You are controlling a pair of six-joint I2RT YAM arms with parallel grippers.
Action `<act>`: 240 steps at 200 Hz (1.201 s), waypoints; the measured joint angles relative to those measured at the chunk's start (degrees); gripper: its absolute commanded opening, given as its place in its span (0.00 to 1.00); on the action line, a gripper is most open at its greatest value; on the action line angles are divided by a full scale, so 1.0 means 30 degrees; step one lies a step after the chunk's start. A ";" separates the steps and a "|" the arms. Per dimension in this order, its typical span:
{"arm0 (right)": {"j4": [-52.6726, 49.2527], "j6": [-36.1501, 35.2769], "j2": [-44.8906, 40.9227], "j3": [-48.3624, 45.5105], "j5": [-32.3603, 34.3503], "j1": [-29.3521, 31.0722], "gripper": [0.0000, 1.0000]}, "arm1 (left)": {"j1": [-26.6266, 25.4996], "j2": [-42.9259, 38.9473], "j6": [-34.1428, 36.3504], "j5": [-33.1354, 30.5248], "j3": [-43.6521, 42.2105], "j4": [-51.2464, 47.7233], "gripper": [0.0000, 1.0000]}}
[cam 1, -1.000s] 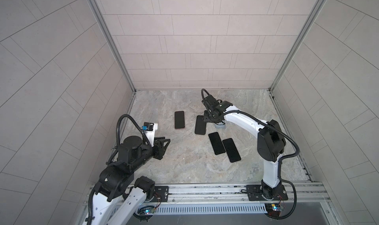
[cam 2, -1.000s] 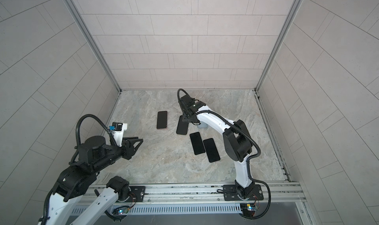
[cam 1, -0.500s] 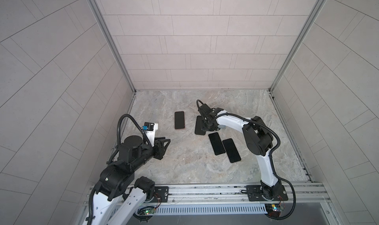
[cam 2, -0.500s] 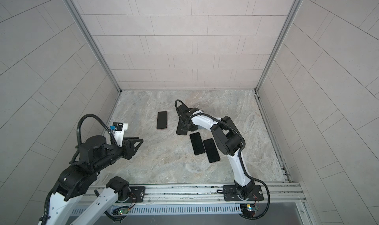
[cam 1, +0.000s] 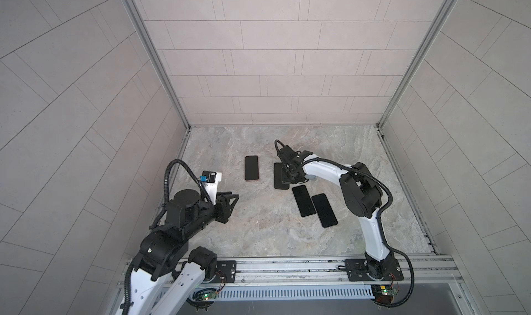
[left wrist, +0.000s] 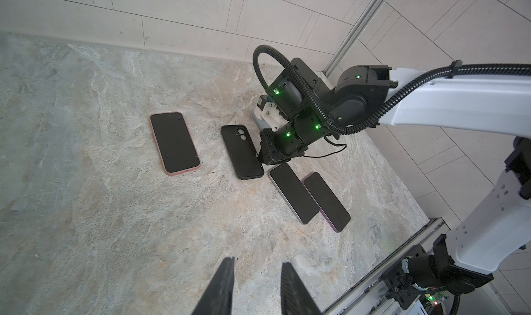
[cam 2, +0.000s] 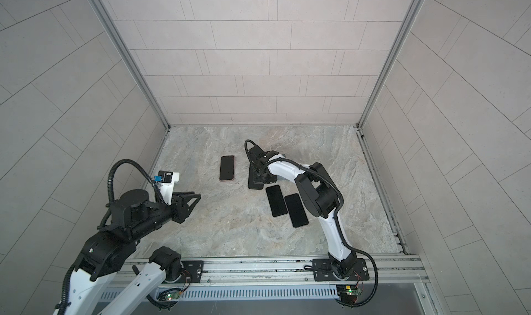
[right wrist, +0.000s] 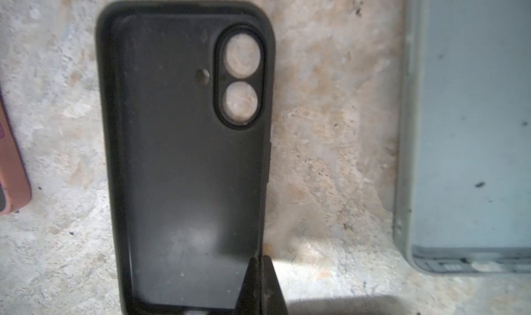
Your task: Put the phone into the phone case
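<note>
An empty black phone case (right wrist: 186,155) lies inside-up on the marble floor, seen in both top views (cam 1: 279,181) (cam 2: 253,183) and in the left wrist view (left wrist: 242,152). My right gripper (right wrist: 261,259) is shut on the case's thin side wall near one end (left wrist: 260,162). A pink-edged phone (cam 1: 251,168) (left wrist: 174,142) lies screen-up to the left of the case. Two more phones (cam 1: 303,200) (cam 1: 324,210) lie side by side nearer the front. My left gripper (left wrist: 257,263) hovers open and empty over bare floor at the left (cam 1: 232,197).
A light blue case (right wrist: 474,127) lies just to the right of the black one, under the right wrist (left wrist: 258,118). Tiled walls close in the floor on three sides. A metal rail (cam 1: 287,266) with both arm bases runs along the front.
My right arm has come down onto the black case and its jaws have closed on the case's side wall. The left arm has not moved.
</note>
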 measured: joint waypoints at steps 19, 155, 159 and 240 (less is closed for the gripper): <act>-0.0015 -0.0284 0.0000 -0.0189 -0.0124 0.0058 0.15 | 0.0000 0.0000 0.0007 0.0007 -0.0007 0.0007 0.32; 0.0182 -0.4014 -0.3738 -0.4335 0.0087 0.6543 0.03 | 0.0066 0.0007 0.0007 0.0000 -0.0015 0.0000 0.32; 0.0160 -0.4240 -0.3956 -0.4575 0.0087 0.6856 0.03 | 0.0073 0.0007 0.0007 0.0000 -0.0015 0.0007 0.32; 0.0656 -0.6062 -0.6215 -0.9187 -0.0357 0.7927 0.80 | 0.0168 0.0306 0.0007 0.0109 -0.0058 0.0051 0.32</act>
